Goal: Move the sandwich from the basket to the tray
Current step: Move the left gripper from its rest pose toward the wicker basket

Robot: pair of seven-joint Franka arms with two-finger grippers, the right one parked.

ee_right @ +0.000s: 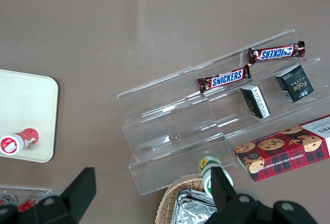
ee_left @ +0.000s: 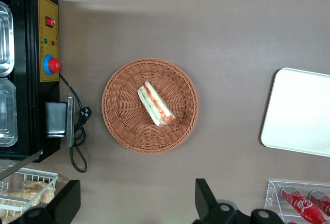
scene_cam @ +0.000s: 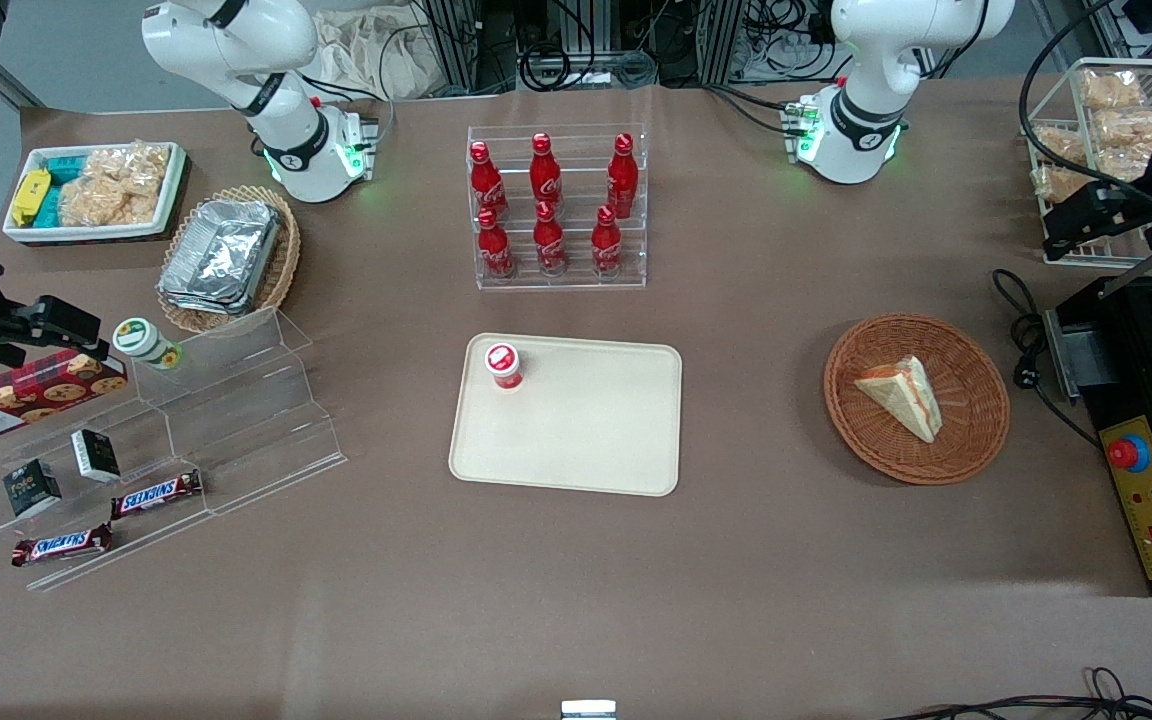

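- The sandwich (scene_cam: 901, 396) is seen lying in the round wicker basket (scene_cam: 976, 440), near the middle, on the bench (scene_cam: 576, 600) toward the working arm's end; the cream tray (scene_cam: 586, 440) is set well apart from the basket, toward the bench's centre.
- The gripper (ee_left: 136, 203) is held high above the bench, farther from the front camera than the basket and not over it; its jaws are spread wide and nothing is held between them; the sandwich is untouched, so the pick is judged not yet begun.
- The long axis of the wedge is laid diagonally across the basket; in the front view the tapered end is pointed toward that camera and the working arm's end; the orange-red and green filling stripe is shown along one long edge.
- A slip is judged likely if the jaws are closed along the long axis rather than across the narrow width; the soft bread could be crushed or the filling squeezed out by too firm a close.
- The basket rim could be clipped by a finger (ee_left: 206, 198) on descent, and the light basket dragged or tipped.
- A small red-capped bottle (scene_cam: 504, 365) stands on one corner of the tray; it could be knocked over if the sandwich is set down beside it.
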